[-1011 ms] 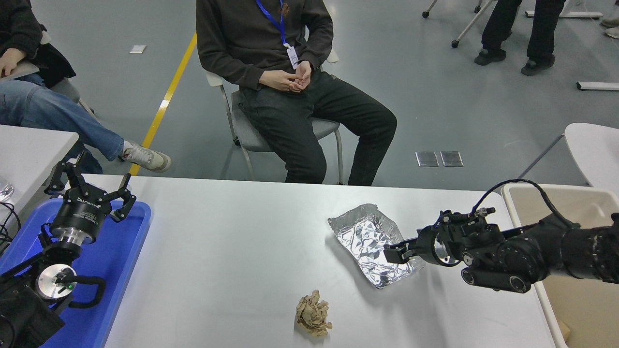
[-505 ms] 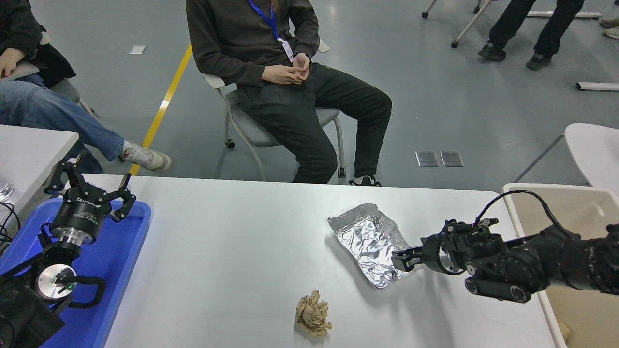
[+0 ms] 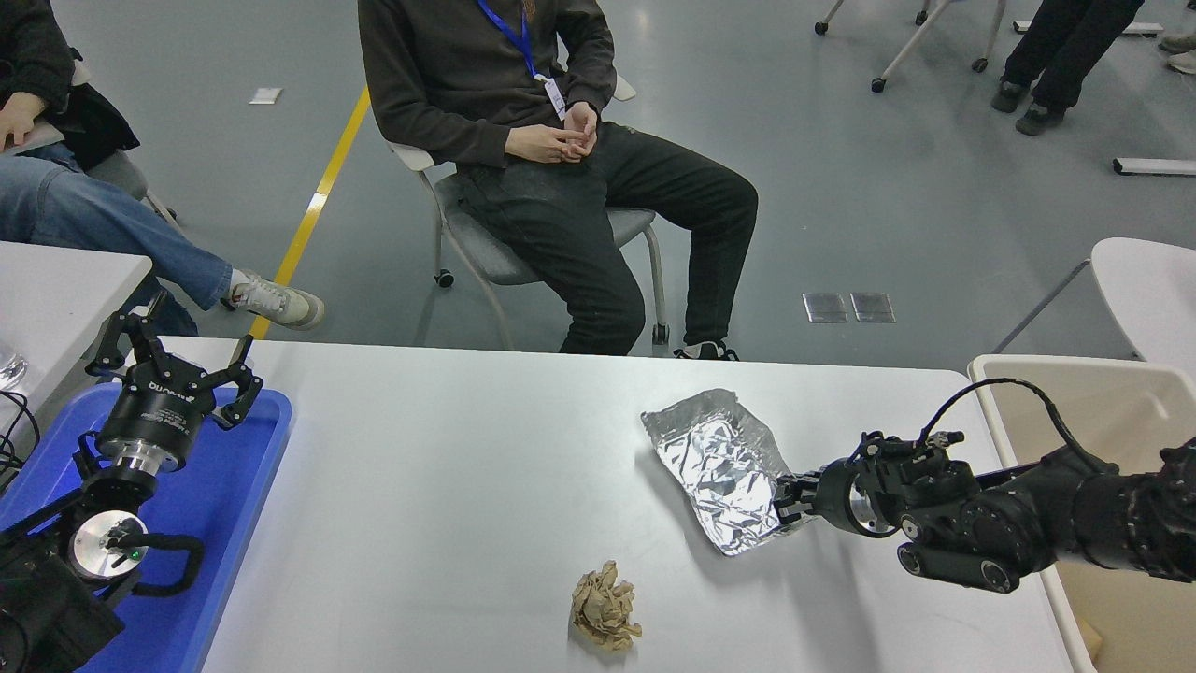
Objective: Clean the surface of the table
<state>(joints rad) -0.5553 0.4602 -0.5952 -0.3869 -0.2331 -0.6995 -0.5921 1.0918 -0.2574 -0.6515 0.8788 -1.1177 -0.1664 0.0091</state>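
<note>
Now: the wide, plain grey-white matte tabletop (image 3: pixel 448 486) spans the middle of my view, from the blue tray on my left to the beige bin on my right. Smooth finish, soft glare patches, rounded far-right corner.

On it, two loose items. A crumpled sheet of silver aluminium foil (image 3: pixel 724 463), edges turned up like a shallow dish, lies right of centre. A small scrunched ball of brown paper (image 3: pixel 605 608) sits nearer to me, apart from the foil.

My right black gripper (image 3: pixel 783 498) reaches in from the right edge, low over the table, its tip at the foil's right-hand near edge. Fingers look drawn close onto that rim, pinching the foil; the corner there rides slightly off the surface.

My left black gripper (image 3: pixel 173 369) is parked at lower left above the tray, pointing away from me, fingers splayed wide, holding nothing.

Containers:
- Blue rectangular plastic tray (image 3: pixel 238 523), at the table's left end. My left arm covers much of it; the bare part I can see holds nothing.
- Beige plastic bin (image 3: pixel 1065 393), just beside the table's right end. My right arm crosses over its interior. A small tan scrap shows at its near corner by the lower picture edge; what it is I cannot tell.

Beyond the far edge, a person in dark clothes (image 3: pixel 551 140) sits on a grey chair, hands clasped.
</note>
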